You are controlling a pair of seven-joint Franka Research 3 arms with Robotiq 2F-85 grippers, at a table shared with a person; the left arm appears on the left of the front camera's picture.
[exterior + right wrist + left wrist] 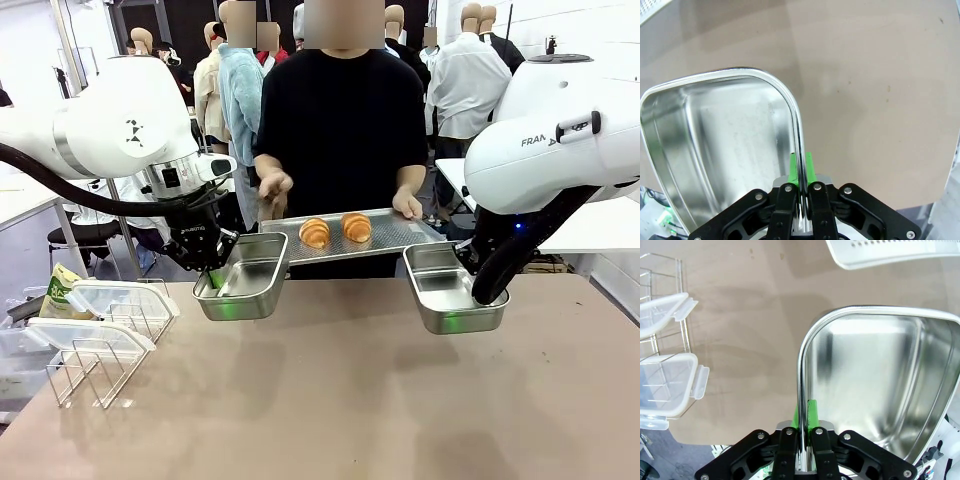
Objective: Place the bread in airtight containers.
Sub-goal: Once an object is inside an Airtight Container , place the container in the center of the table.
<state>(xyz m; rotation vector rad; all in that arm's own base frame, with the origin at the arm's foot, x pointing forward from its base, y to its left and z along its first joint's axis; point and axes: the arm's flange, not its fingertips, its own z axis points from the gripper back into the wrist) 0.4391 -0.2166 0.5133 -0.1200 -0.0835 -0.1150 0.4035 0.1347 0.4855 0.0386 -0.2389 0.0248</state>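
Plainly, left claw clenched the left pan rim, right claw the right pan: stiff, slick steel; rolls looked light, crushable.

Two rolls lie side by side on the tray. The left pan and right pan are before its ends; lids rest on the rack, far left.

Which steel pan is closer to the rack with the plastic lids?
The pan in the left hand, at picture left; the other pan is in the right hand.
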